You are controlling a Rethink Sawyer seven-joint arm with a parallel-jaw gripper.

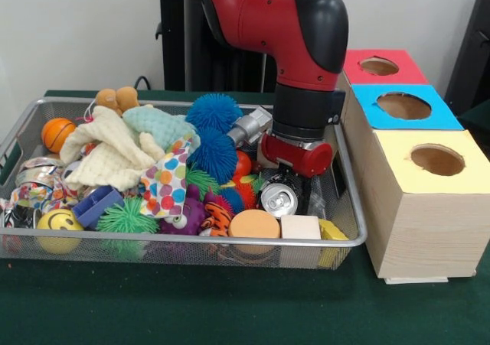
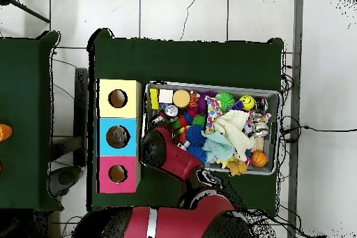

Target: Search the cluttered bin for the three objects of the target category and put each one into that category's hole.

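- Right now the task's things can't be picked out, because nothing shows which kind is wanted; they would be somewhere in the wire bin (image 1: 348,207).
- One guess is the spiky balls: two blue ones (image 1: 213,135) in the middle and a green one (image 1: 126,216) at the front.
- These look light and squishy, so a pinch across the middle should work, but the soft spikes may slip.
- Also in the pile are a shiny can (image 1: 279,200), a cream cloth (image 1: 107,155), an orange ball (image 1: 57,133) and a smiley ball (image 1: 60,221).
- Over the bin's end by the box, the red arm (image 1: 306,47) reaches down; its claw is hidden behind the wrist, so I cannot tell if it is spread or pressed together.
- Beside the bin stands a wooden box (image 1: 413,215) with a red hole (image 1: 379,66), a blue hole (image 1: 403,105) and a yellow hole (image 1: 437,160).
- Everything sits on the green worktop (image 1: 230,307).
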